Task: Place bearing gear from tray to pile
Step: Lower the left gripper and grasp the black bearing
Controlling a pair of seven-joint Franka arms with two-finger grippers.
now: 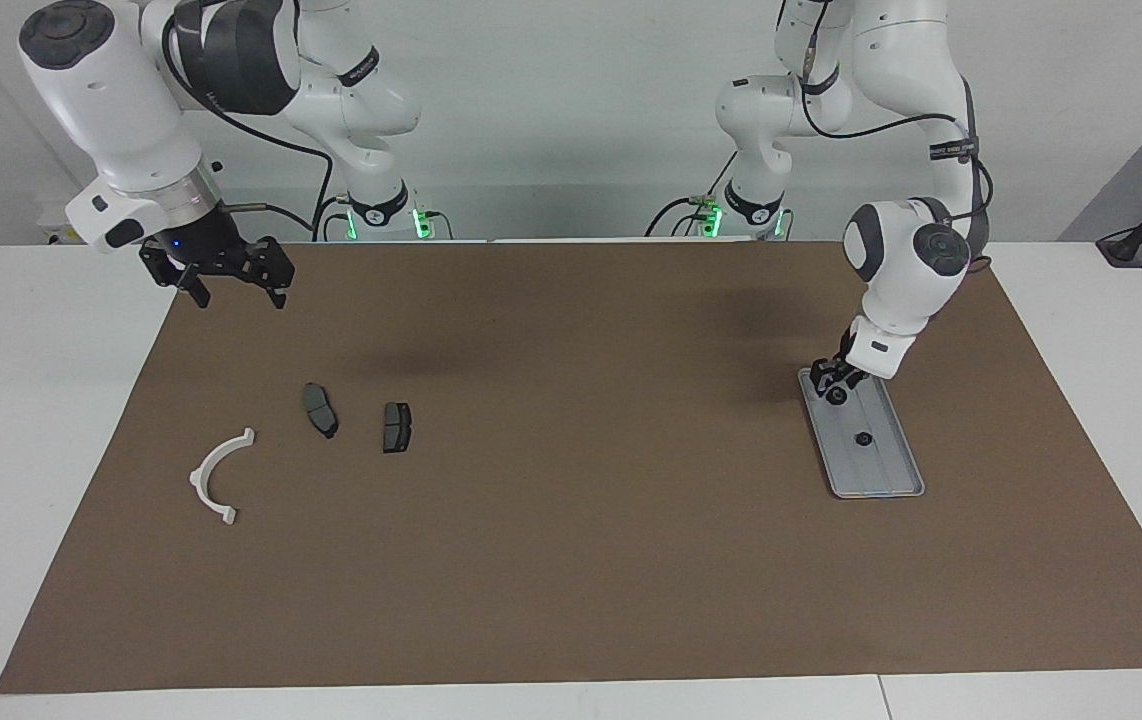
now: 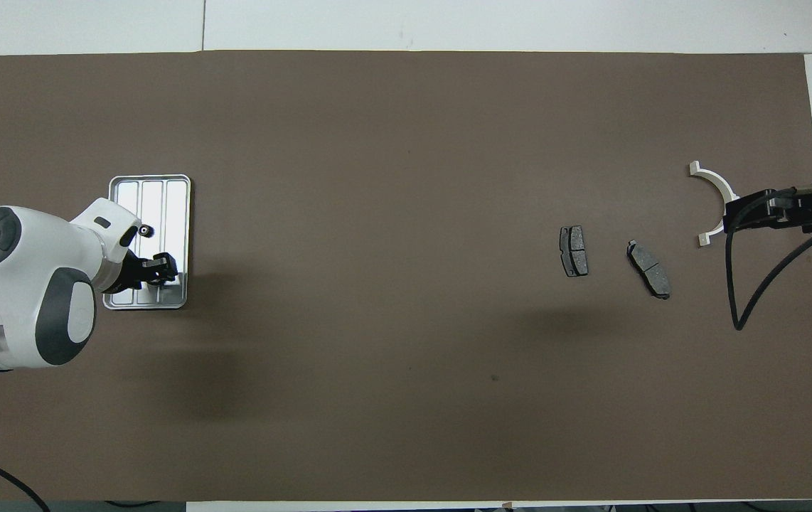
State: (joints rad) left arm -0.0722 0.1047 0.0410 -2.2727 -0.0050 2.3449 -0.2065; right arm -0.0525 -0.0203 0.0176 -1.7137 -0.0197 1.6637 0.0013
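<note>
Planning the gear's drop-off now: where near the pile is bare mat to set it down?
Bare mat lies between the two brake pads, and more widely from the pads toward the tray. A smaller patch lies between the white half-ring bracket and the nearest pad. The right tool hangs above the pile's end of the table.

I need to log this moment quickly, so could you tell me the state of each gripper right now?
Left gripper: down at the tray, around a bearing gear; grip cannot be told.
Right gripper: open, empty, waiting in the air.
</note>
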